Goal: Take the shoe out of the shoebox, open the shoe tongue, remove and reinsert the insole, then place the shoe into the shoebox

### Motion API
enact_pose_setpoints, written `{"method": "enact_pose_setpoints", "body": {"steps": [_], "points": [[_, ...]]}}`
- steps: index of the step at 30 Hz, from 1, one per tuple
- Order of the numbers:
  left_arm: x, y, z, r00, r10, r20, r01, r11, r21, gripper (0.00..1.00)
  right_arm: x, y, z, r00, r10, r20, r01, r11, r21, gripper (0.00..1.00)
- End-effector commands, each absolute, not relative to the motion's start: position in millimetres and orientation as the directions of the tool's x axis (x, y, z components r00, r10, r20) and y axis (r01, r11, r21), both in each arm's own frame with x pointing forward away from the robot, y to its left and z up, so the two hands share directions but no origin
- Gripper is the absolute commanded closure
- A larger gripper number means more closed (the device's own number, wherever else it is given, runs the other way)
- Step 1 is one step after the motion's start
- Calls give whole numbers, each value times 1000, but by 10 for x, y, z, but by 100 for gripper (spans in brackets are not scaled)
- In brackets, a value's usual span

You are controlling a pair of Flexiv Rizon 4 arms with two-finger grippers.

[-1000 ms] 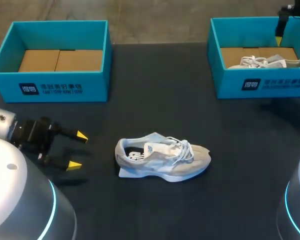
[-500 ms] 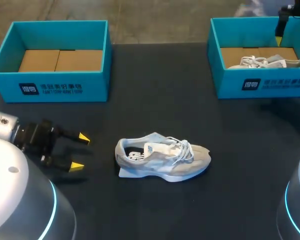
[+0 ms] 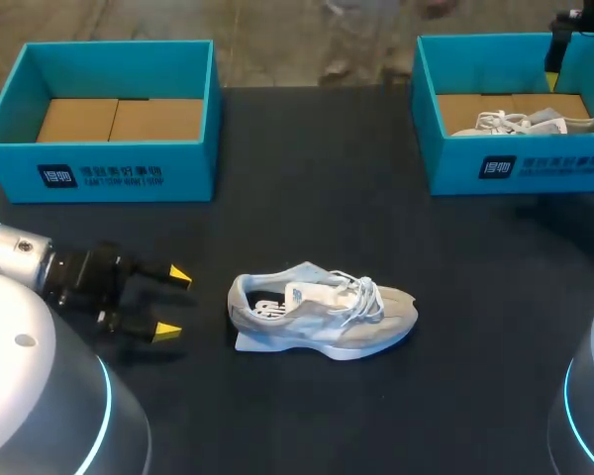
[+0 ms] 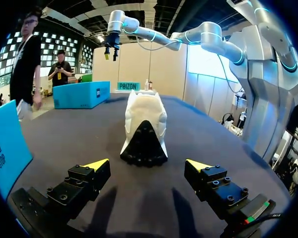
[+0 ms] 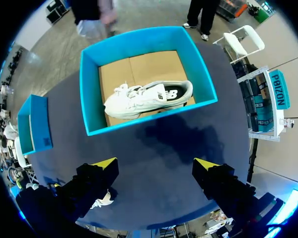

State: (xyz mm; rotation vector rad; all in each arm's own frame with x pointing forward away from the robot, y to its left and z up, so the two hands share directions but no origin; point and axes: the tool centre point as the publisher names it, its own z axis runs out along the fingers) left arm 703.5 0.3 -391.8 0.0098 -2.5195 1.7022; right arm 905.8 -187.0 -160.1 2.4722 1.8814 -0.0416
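1. Dark matte table (image 3: 307, 178), with two open teal shoeboxes at the far side, one toward each corner and well apart.
2. The loose sneaker (image 3: 322, 315) is out on the table near the middle, on the robot's side of both boxes. It's pale grey with white laces, heel toward the left arm and toe toward the right. Nothing is touching it.
3. The left gripper (image 3: 173, 302) comes in low from the left with its fingers spread wide and nothing in them. In its wrist view the sneaker's heel is straight ahead, lined up with the gap between the yellow tips. It's apart from the tips, with a strip of bare table between.
4. The left shoebox (image 3: 109, 173) only shows its brown cardboard floor (image 3: 119, 119). It sits beyond the left gripper and off to its side, not on the line between gripper and sneaker. One teal corner of it shows beside the gripper's finger in the left wrist view.
5. The right shoebox (image 3: 535, 163) has a second sneaker (image 3: 535, 122) in it. That one is white and sits upright along the length of the box.
6. The right gripper (image 5: 156, 166) hangs high above the right shoebox. Its fingers are wide apart and empty, and it looks down into the box at the white sneaker, well clear of the walls. In the head view only its dark body and a yellow fingertip show, by the box's far right corner.
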Motion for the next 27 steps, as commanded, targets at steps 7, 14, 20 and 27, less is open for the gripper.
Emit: {"method": "enact_pose_setpoints", "body": {"steps": [7,14,20,27], "points": [[7049,-292,-3954,-996,37,86,-66,363,-929,0,9052,-1868,-1603,268,963,-42,963,-267,13,0],[7045,-451,-3980,-996,25,80,-66,357,-932,0,9052,-1868,-1603,268,963,-42,963,-267,13,0],[7082,-562,-3993,-997,9,79,-71,351,-934,0,9052,-1868,-1603,268,963,-42,963,-267,13,0],[7074,-656,-4033,-996,25,83,-69,353,-933,0,9052,-1868,-1603,268,963,-42,963,-267,13,0]]}}
